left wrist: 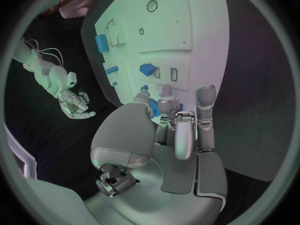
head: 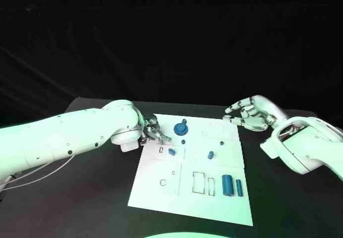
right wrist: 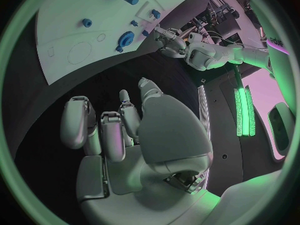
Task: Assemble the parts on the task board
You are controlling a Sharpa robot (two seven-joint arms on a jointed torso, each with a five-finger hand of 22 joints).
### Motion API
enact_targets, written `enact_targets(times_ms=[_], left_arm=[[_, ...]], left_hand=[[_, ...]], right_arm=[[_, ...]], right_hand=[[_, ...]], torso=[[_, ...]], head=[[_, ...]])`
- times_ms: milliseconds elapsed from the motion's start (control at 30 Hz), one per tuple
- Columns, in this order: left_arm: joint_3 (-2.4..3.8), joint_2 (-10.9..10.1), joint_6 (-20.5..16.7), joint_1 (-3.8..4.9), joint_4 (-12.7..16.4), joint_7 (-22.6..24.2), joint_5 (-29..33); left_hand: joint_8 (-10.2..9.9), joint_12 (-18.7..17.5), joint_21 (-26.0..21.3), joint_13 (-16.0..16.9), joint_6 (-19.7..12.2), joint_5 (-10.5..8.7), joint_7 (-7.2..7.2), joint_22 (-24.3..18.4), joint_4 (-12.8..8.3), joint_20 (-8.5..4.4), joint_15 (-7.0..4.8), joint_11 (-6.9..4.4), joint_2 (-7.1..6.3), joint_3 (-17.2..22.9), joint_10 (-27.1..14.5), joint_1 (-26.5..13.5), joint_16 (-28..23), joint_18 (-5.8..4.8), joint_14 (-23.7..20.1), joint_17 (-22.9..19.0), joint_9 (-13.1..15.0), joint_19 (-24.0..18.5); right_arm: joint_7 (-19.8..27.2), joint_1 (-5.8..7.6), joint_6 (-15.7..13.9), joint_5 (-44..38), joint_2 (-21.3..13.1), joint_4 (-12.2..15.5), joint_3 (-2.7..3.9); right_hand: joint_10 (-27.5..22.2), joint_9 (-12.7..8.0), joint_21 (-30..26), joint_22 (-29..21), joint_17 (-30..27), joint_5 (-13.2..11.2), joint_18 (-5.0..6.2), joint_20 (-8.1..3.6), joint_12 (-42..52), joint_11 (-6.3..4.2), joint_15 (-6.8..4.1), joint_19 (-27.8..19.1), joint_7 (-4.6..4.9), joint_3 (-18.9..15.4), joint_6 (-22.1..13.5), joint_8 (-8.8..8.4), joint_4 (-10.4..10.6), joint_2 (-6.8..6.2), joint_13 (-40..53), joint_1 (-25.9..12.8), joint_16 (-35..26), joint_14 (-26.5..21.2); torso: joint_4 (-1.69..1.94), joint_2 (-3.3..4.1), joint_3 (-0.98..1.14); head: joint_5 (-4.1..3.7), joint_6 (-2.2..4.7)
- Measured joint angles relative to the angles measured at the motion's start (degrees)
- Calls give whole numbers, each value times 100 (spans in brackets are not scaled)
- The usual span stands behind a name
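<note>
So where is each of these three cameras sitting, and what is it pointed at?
Head view: on the robot's head, looking down at the board; both arms enter, left robot hand at the board's edge, right robot hand off it.
Left wrist view: behind the left robot hand, facing the board.
Right wrist view: behind the right robot hand, facing the board.
Shared: both wrist views show the board's blue parts and the other robot hand.

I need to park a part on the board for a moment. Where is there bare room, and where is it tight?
The near left of the task board is bare apart from two small ring outlines, left of the rectangular outlines. The far right corner holds only a faint circle outline, near the right hand. It is tight at the far left, where the left hand sits beside the round part and a small block.
</note>
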Motion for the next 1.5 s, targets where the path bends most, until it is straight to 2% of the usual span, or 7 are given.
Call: enact_targets(times_ms=[100, 333, 433, 533, 933, 1200, 1500], left_arm=[[0, -150, -180, -5, 102, 80, 229], [-6, -483, -553, -25, 264, 327, 734], [-12, -625, -632, -32, 323, 411, 955], [-28, -760, -680, -45, 384, 473, 1241], [-98, -1173, -769, -190, 807, 581, 2501], [-124, -1199, -866, -334, 909, 586, 2909], [-124, -1029, -950, -363, 867, 578, 3032]], left_hand=[[-172, -133, 0, -132, -61, 0, 61, -55, -3, 40, 32, 54, 173, 165, -55, 186, -34, 0, 11, 0, -125, -40], [-468, -262, -37, -279, -87, 23, 96, -122, 3, 70, 78, 91, 153, 619, -91, 662, -56, 0, 11, -1, -409, -70], [-569, -262, -37, -279, -28, 23, 121, -116, 13, 70, 77, 91, 143, 794, -91, 672, -56, 0, 10, -1, -524, -70], [-705, -262, -37, -278, 21, 23, 159, -75, 20, 70, 116, 114, 164, 976, -69, 594, -56, 0, 9, -1, -673, -70], [-1130, 32, 164, 0, 114, 23, 211, 227, 27, 142, 156, 223, 494, 1670, 105, -49, 34, -86, 9, -2, -1137, 66], [-1328, 117, 225, 69, 221, 23, 257, 286, 14, 163, 197, 244, 58, 2710, 126, -485, 34, -88, 10, -2, -1455, 86], [-1365, 128, 229, 78, 242, 23, 278, 302, 21, 163, 197, 244, -28, 3049, 126, -632, 39, -87, 10, -3, -1558, 86]], right_arm=[[-20, -39, 38, -23, 4, 18, -3], [-121, -147, 368, -309, 51, 259, -21], [-186, -175, 525, -484, 70, 355, -24], [-260, -185, 655, -650, 78, 399, -28], [-500, -199, 758, -1059, 55, 395, -28], [-553, -199, 683, -1183, 37, 414, -28], [-559, -199, 617, -1232, 38, 437, -28]], right_hand=[[35, -69, 132, 0, 0, 11, 1, -23, 7, -11, 0, 101, 34, 472, -42, -54, -273, 113, 96, 459, 0, 0], [267, -269, 532, -1, 0, 199, 1, -5, 229, 73, 2, 315, 79, 1725, 86, -347, -588, 123, 99, 618, 55, 1], [450, -365, 547, -1, 0, 199, 1, -5, 225, 12, 1, 315, 105, 2366, 180, -492, -751, -110, 3, 378, 67, 0], [443, -426, 547, -1, -1, 199, 1, -5, 244, 37, 1, 315, 107, 2766, 256, -578, -905, -198, 46, 105, 67, 0], [434, -474, 547, -2, -1, 199, 1, -5, 244, 46, 1, 315, 108, 3203, 336, -651, -1186, -234, 58, -153, 67, 0], [434, -487, 569, -2, -1, 198, 1, -5, 266, 46, 1, 315, 92, 3291, 352, -668, -1243, -250, 58, -229, 67, 0], [434, -487, 569, -3, -1, 198, 1, -5, 266, 46, 1, 314, 95, 3347, 391, -673, -1299, -272, 58, -251, 67, 0]], torso=[[0, 3, 0], [3, 5, -3], [0, 5, -3], [-4, 6, -3], [-6, 11, 1], [-6, 11, 3], [-11, 9, 4]], head=[[3, 1], [-7, -26], [-7, -35], [-7, -37], [-15, -59], [-9, -81], [-9, -98]])
